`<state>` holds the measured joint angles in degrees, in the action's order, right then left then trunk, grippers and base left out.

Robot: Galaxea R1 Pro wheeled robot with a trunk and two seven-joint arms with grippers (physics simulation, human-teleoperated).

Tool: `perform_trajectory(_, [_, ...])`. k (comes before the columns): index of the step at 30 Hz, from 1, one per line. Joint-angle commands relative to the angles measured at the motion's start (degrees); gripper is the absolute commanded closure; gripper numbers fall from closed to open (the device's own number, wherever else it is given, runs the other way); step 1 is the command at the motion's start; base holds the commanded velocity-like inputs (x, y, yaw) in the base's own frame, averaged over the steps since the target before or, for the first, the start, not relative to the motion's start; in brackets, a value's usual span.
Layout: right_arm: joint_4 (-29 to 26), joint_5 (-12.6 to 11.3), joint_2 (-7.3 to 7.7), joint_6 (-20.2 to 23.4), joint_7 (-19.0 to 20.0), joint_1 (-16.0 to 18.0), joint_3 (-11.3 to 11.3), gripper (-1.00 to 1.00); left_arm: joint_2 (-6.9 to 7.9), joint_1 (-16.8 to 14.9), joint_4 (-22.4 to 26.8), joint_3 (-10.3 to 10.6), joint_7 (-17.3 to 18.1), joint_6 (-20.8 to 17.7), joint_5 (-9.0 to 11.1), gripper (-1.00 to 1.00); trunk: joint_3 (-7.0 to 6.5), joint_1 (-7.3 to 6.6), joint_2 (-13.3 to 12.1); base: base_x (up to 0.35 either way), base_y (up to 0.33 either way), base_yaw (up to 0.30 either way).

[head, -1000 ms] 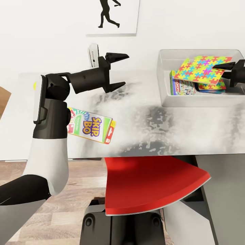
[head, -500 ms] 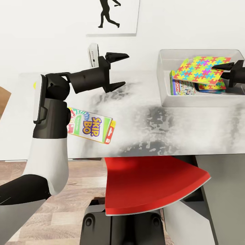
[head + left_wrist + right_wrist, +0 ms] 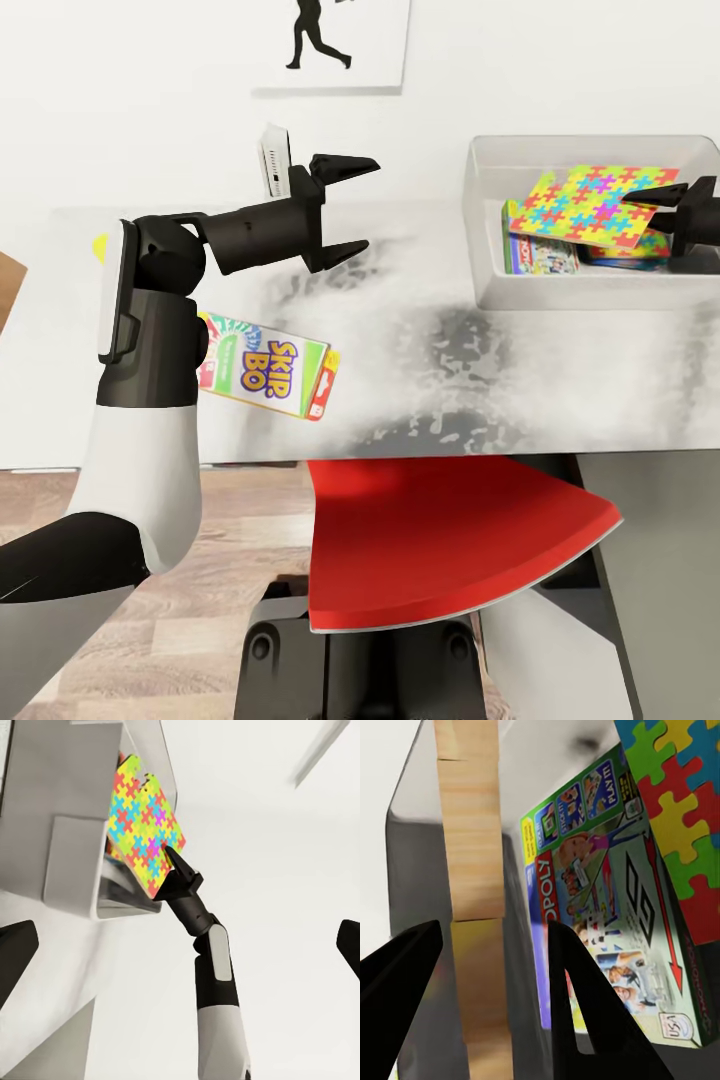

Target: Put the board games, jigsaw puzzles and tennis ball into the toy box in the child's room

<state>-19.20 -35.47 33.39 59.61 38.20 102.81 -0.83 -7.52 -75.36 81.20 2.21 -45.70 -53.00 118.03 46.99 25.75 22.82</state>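
Nearest to the robot a red chair [image 3: 450, 545] is pushed under the desk [image 3: 560, 380], and on the desk near its front edge, well apart from the toy box [image 3: 490, 215], lies the SKIP BO game [image 3: 268, 368], partly hidden by the left arm. The left end effector [image 3: 352, 207] hangs above the desk with its fingers spread wide and nothing between them, well away from the toy box. Farther back, over the toy box, the right end effector [image 3: 652, 207] is closed on the edge of a jigsaw puzzle [image 3: 592, 204], held tilted above a green-edged board game [image 3: 607, 907] and a second puzzle [image 3: 625, 250] lying inside the box
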Motion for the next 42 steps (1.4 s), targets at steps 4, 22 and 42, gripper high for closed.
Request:
perform_trajectory(4, [0.0,0.3,0.01,0.1,0.4,0.0,-0.2,1.0,-0.04,0.0,0.0,0.0,-0.6,0.0,0.5,-1.0,0.27,0.03,0.1,0.0,0.0,0.0])
perform_trajectory(22, [-0.1,0.3,0.06,-0.1,0.4,0.1,-0.3,1.0,-0.04,0.0,-0.1,0.0,-0.6,-0.1,0.5,-1.0,0.46,0.03,0.1,0.0,0.0,0.0])
perform_trajectory(42, [-0.1,0.3,0.07,-0.1,0.4,0.1,-0.3,1.0,-0.04,0.0,-0.1,0.0,-0.6,-0.1,0.5,-1.0,0.47,0.03,0.1,0.0,0.0,0.0])
